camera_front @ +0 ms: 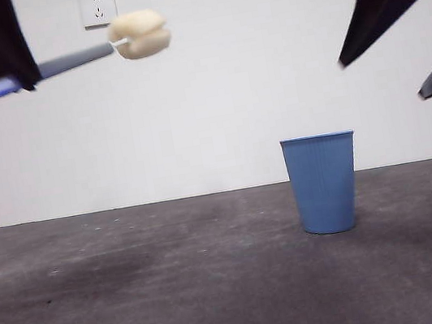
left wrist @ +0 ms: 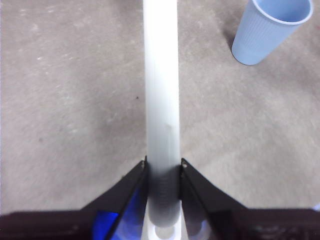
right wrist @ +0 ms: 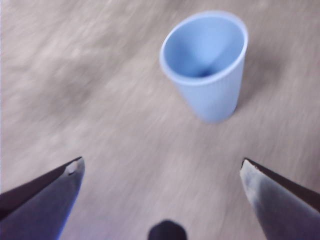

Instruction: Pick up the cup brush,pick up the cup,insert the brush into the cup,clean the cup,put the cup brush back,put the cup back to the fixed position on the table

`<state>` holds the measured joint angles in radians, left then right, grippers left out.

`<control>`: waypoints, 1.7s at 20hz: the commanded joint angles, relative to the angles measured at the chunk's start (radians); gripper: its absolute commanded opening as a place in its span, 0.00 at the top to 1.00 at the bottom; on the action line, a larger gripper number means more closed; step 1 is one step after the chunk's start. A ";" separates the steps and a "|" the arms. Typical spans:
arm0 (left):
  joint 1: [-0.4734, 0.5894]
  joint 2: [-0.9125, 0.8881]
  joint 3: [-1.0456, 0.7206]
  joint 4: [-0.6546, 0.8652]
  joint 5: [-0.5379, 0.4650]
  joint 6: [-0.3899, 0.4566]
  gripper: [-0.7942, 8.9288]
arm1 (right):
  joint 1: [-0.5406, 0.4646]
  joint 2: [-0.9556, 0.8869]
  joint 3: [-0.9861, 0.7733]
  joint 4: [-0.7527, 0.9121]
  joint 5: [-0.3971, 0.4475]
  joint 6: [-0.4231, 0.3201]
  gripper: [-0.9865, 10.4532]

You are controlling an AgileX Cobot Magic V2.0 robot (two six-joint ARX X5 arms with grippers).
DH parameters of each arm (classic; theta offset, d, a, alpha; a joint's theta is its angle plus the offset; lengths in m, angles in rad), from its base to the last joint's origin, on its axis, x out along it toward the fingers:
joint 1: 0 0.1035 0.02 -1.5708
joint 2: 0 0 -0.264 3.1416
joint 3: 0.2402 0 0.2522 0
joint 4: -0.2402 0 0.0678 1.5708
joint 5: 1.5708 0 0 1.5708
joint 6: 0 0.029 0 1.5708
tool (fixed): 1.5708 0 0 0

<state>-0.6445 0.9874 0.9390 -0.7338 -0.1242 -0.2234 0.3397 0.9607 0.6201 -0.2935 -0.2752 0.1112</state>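
My left gripper (left wrist: 163, 166) is shut on the handle of the cup brush (left wrist: 161, 90) and holds it high above the table. In the front view the brush (camera_front: 77, 61) lies level at the upper left, its cream sponge head (camera_front: 141, 33) pointing right. The blue cup (camera_front: 324, 183) stands upright on the dark grey table (camera_front: 139, 297), right of centre. It also shows in the left wrist view (left wrist: 270, 30) and the right wrist view (right wrist: 207, 65). My right gripper (right wrist: 162, 172) is open and empty, above and short of the cup. It shows in the front view (camera_front: 387, 73) at the upper right.
A white wall with a power socket (camera_front: 98, 7) stands behind the table.
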 commanded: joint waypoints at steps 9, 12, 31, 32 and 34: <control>-0.004 -0.037 -0.003 -0.109 -0.002 0.041 0.93 | 0.066 0.304 -0.062 0.390 0.171 -0.057 0.42; -0.004 -0.037 -0.003 -0.107 -0.002 0.041 0.93 | 0.066 0.373 -0.062 0.501 0.171 -0.060 0.42; -0.004 -0.037 -0.003 -0.111 0.002 0.032 0.93 | 0.053 0.723 -0.062 1.017 0.173 -0.079 0.50; -0.004 -0.037 -0.003 -0.111 0.002 0.032 0.93 | 0.053 0.730 -0.062 1.029 0.173 -0.079 0.58; -0.004 -0.037 -0.003 -0.111 0.002 0.032 0.93 | 0.053 0.730 -0.062 1.041 0.173 -0.079 0.68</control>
<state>-0.6449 0.9516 0.9390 -0.8482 -0.1215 -0.1944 0.3927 1.6836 0.5671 0.7341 -0.1040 0.0368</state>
